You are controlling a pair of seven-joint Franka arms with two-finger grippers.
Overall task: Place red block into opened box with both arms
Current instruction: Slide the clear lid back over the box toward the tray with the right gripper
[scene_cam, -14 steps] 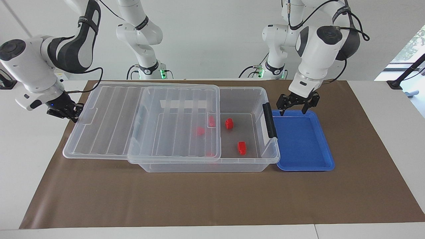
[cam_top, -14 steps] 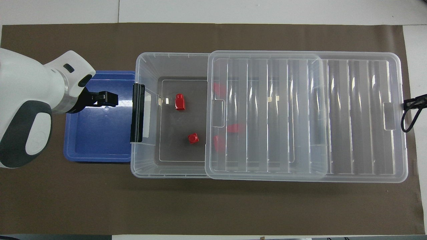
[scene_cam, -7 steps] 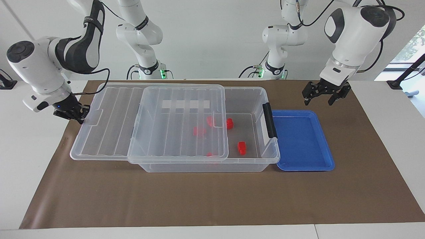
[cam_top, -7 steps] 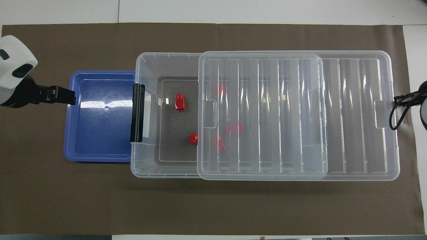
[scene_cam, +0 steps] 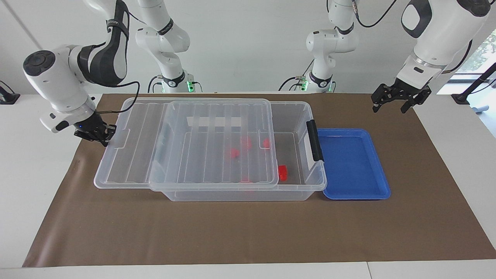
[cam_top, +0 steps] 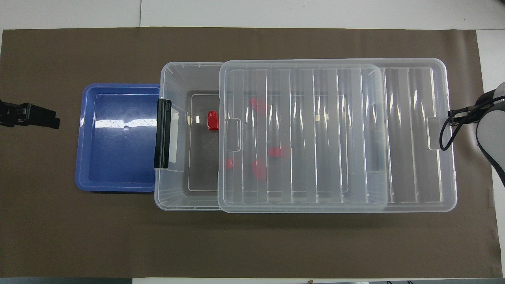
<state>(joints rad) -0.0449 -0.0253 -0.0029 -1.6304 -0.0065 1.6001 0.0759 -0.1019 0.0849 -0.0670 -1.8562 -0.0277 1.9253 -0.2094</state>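
The clear box (scene_cam: 298, 110) (cam_top: 169, 197) stands mid-table with its ribbed lid (scene_cam: 193, 155) (cam_top: 335, 134) lying across most of it. One red block (scene_cam: 283, 172) (cam_top: 212, 120) shows in the uncovered strip by the dark latch handle (scene_cam: 314, 140). Several more red blocks (scene_cam: 234, 153) (cam_top: 275, 152) show blurred through the lid. My right gripper (scene_cam: 97, 133) is shut, with its tips at the lid's end rim; whether it pinches the rim I cannot tell. My left gripper (scene_cam: 388, 109) (cam_top: 49, 121) hangs open and empty over the brown mat, past the blue tray.
An empty shallow blue tray (scene_cam: 348, 162) (cam_top: 118, 157) lies against the box at the left arm's end. A brown mat (scene_cam: 248, 232) covers the table, bare along the edge farthest from the robots.
The lid has slid with my right gripper toward the left arm's end, covering more of the box and another block. My left gripper has risen from the tray and swung outward.
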